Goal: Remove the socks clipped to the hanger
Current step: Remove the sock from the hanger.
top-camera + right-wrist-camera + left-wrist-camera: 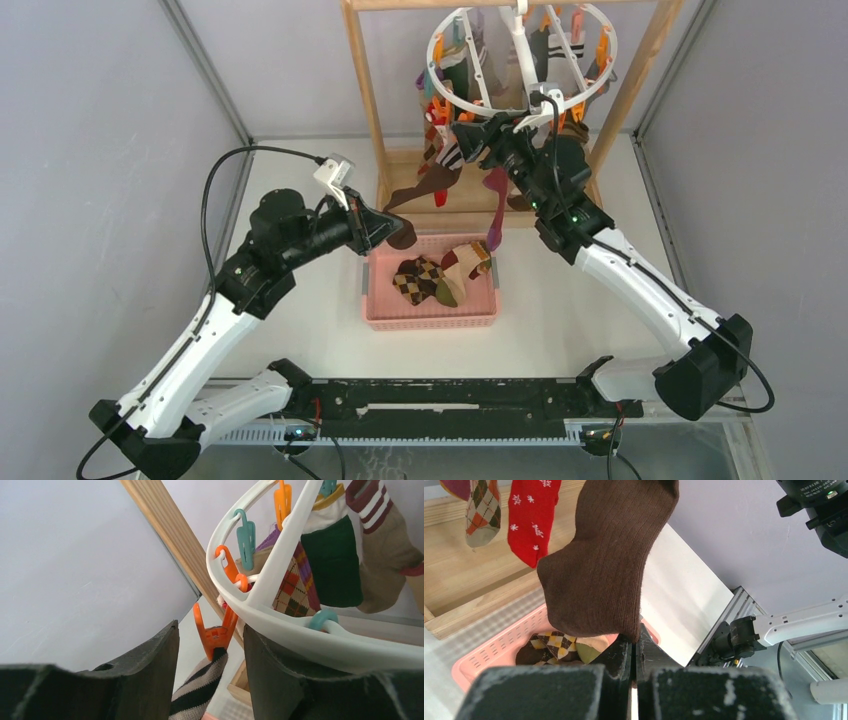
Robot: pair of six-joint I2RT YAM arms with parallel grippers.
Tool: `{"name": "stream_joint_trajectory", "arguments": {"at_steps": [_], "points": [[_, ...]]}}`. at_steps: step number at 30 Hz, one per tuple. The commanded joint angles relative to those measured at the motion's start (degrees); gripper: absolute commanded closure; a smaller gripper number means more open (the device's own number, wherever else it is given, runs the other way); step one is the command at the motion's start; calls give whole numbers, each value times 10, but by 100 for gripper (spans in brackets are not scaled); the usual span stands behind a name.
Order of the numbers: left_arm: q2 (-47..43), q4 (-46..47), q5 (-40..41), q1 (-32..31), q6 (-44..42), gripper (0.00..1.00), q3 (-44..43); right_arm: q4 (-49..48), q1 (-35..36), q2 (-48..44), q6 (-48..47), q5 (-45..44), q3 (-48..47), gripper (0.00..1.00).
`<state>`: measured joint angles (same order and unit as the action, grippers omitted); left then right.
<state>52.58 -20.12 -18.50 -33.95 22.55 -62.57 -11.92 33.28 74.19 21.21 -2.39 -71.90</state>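
Brown sock (604, 565) pinched in left tool (634, 647) — by pink basket (484, 656) corner.

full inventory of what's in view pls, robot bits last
hanger: one, white ring, hung in the rack
wooden rack: one, light wood, far end of table
clips: several, orange and teal, on hanger rim
hanging socks: many, mixed colours, under hanger, count unclear
brown sock: one, above basket
brown sock's cuff: striped, black and pale, in an orange clip
basket: one, pink, table centre
socks in basket: at least two, brown argyle
left gripper: shut on brown sock's lower end
right gripper: open, either side of orange clip
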Motion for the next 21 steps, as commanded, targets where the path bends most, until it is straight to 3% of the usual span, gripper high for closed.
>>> {"name": "stream_joint_trajectory", "arguments": {"at_steps": [1,21], "points": [[0,26,-17,-3,6,99,9,-48,-8,7,10,-20,-11,43],[9,27,-69,-21,0,99,1,-76,12,25,8,-76,-11,46]]}}
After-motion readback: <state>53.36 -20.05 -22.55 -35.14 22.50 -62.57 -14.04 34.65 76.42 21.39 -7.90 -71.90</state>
